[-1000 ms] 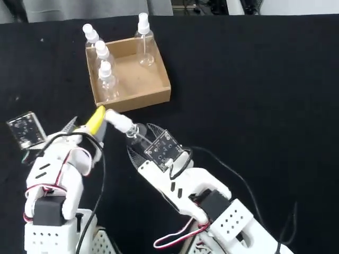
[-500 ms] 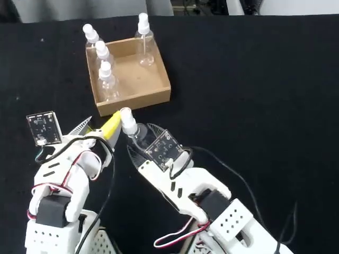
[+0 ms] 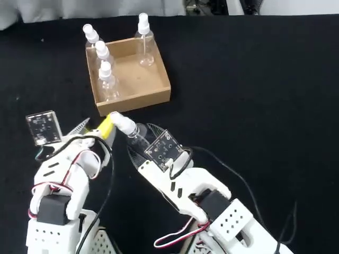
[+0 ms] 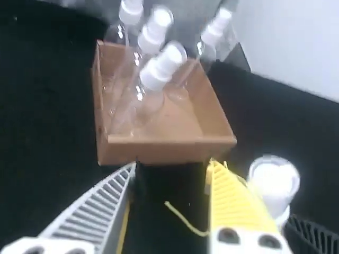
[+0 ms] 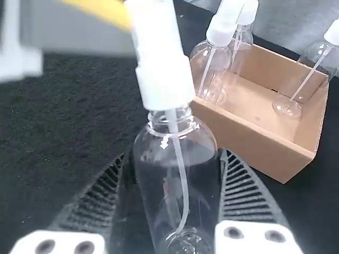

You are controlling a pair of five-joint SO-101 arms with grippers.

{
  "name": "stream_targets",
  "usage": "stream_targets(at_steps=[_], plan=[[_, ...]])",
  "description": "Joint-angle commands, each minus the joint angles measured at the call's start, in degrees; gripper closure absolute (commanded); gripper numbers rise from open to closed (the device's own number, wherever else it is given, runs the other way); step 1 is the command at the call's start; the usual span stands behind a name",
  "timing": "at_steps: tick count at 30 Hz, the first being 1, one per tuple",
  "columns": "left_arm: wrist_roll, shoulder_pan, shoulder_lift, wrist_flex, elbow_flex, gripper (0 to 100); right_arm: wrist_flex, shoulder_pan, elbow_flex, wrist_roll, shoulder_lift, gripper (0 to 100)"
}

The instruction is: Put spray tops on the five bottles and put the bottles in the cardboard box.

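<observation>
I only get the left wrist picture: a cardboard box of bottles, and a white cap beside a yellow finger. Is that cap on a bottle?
Observer: Yes. The right wrist view shows the spray top at the neck of a clear bottle, with its tube hanging down inside.
Operator: What holds that bottle up?
Observer: The right gripper, which is shut on the bottle's sides.
Operator: Is the cap on straight?
Observer: Yes. In the high view it follows the bottle's line, toward the yellow finger of the left gripper.
</observation>
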Motion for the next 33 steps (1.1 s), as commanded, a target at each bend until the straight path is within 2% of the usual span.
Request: stream_targets(at_steps=[1,12,22,25,30,33], plan=[[-0.7,2.9,-0.8,-0.8,-0.7,81,-1.4,-0.4,-5.0,-0.2,-1.1,84.3],[-8.6,10.3,-0.8,-0.8,0.8,81,-1.1,-0.4,-4.9,-0.2,-1.1,84.3],[-9.0,10.2,-0.8,-0.8,0.3,81,-1.0,-0.3,-4.4,-0.2,-1.1,84.3],[-8.8,9.5,-0.8,-0.8,0.3,82,-1.0,-0.3,-4.4,-0.2,-1.1,84.3],[-8.6,4.5,-0.8,-0.9,-1.5,82,2.5,2.3,-6.0,-0.4,-1.1,84.3],[-8.6,1.8,-0.8,-0.9,-3.4,82,4.8,4.6,-7.2,-4.9,-1.1,84.3]])
